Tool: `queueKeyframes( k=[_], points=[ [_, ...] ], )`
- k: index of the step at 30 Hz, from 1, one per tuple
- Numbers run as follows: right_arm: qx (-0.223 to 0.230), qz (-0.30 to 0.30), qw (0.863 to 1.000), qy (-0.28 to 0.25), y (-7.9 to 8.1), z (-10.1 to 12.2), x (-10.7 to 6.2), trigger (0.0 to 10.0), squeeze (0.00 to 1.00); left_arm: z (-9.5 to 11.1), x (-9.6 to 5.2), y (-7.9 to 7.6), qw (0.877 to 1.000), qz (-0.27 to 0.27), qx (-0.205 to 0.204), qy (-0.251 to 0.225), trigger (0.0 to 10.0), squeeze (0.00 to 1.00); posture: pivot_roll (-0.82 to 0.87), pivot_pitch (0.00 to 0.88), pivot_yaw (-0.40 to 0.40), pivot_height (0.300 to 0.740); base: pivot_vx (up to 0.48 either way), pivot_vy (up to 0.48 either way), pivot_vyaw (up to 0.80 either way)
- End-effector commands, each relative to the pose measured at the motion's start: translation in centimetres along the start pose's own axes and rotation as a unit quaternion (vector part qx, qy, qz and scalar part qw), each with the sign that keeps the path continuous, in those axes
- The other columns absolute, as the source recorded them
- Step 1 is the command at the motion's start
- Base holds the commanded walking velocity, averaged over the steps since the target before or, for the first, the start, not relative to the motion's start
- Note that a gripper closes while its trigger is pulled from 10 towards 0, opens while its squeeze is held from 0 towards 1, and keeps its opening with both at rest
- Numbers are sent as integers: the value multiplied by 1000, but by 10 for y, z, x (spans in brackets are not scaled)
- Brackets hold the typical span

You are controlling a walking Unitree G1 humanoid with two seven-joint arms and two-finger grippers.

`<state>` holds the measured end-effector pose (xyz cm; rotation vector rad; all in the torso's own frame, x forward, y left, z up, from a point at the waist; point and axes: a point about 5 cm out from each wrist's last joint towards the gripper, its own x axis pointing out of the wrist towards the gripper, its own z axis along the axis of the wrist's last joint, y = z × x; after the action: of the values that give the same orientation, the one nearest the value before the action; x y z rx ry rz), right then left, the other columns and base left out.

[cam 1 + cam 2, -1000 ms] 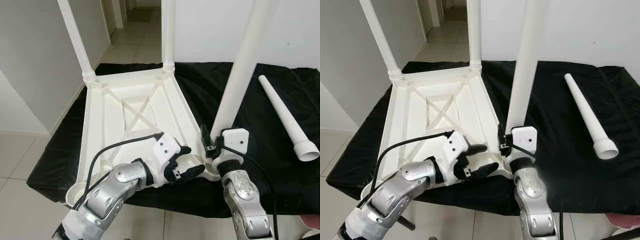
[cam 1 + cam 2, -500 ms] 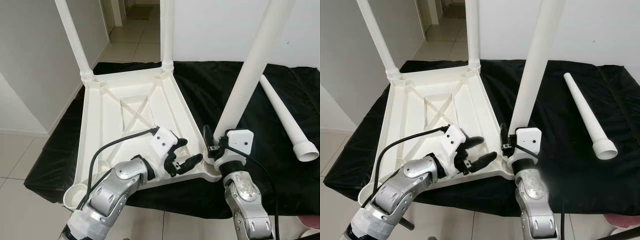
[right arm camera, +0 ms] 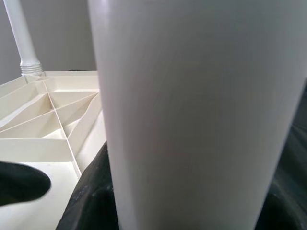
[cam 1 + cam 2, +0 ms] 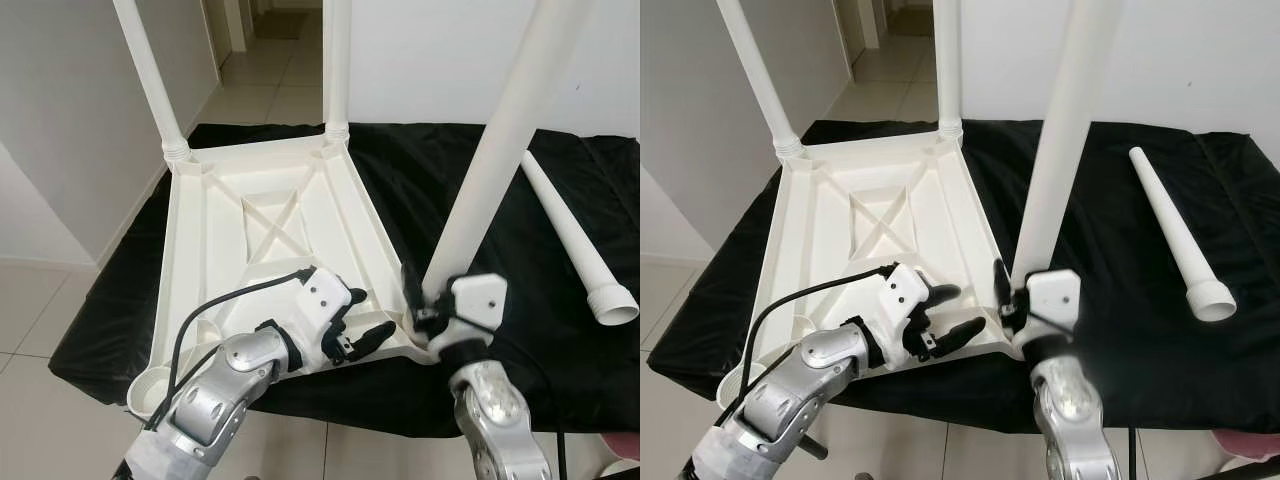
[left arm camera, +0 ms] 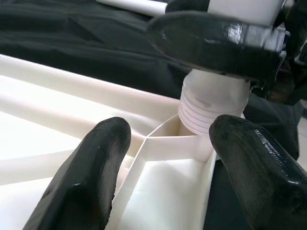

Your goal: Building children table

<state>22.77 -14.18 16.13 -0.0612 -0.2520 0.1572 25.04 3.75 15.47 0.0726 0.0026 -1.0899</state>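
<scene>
Left eye view: white plastic tabletop (image 4: pixel 262 240) lying upside down on a black cloth (image 4: pixel 560 330), ribbed underside up. Two white legs already standing in its far corners, far-left leg (image 4: pixel 150 78) and far-right leg (image 4: pixel 336 62). Third leg (image 4: pixel 500 150) upright but tilted at the near right corner, clamped low down by the right gripper (image 4: pixel 418 300), black fingers closed around it. Left gripper (image 4: pixel 362 322) resting over the near right part of the tabletop, fingers spread apart, holding nothing, just beside the corner socket. Fourth leg, a loose leg (image 4: pixel 570 235), lying flat on the cloth well to the right, wide end toward the robot. Empty round socket (image 4: pixel 152 388) at the near left corner.

Right eye view: same layout; pale tiled floor (image 4: pixel 680 400) around the cloth, grey wall (image 4: pixel 700 120) to the left.

Left wrist view: two black fingers (image 5: pixel 91 172) apart, straddling a rib of the tabletop near its corner. Straight ahead, threaded end (image 5: pixel 213 108) of the third leg sitting at the corner socket, tipped rather than square; whether fully seated, cannot tell. Black fingers of the right gripper wrapped around the leg just above the threads.

Right wrist view: third leg's smooth white shaft very close to the lens, tabletop ribs and the far-left leg beyond, to one side.
</scene>
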Motion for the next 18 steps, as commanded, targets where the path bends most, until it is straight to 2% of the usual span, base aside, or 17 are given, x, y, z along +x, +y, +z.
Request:
queueKeyframes(
  k=[1, 8, 13, 14, 18],
  points=[
    [-7, 11, 1000, 12, 2, -6, -5, 10000, 0, -2, -3, -5, 999, -32, -8, 6, 10000, 0, -120, 58, 61, 740, 0, 0, 0],
    [0, -3, 999, 43, -5, -25, -9, 10000, 0, -6, -9, -8, 998, -56, -9, 17, 10000, 0, -117, 57, 67, 740, 0, 0, 0],
    [-2, 5, 999, 49, -5, -31, -10, 10000, 0, -7, -11, -7, 998, -55, -7, 21, 10000, 0, -111, 59, 72, 740, 0, 0, 0],
    [-25, 28, 998, 42, -3, -32, -10, 10000, 0, -7, -12, -7, 998, -53, -8, 23, 10000, 0, -111, 59, 75, 740, 0, 0, 0],
    [-51, 60, 996, 36, -1, -33, -11, 10000, 0, -7, -13, -7, 998, -52, -6, 25, 10000, 0, -108, 59, 77, 740, 0, 0, 0]
  ],
)
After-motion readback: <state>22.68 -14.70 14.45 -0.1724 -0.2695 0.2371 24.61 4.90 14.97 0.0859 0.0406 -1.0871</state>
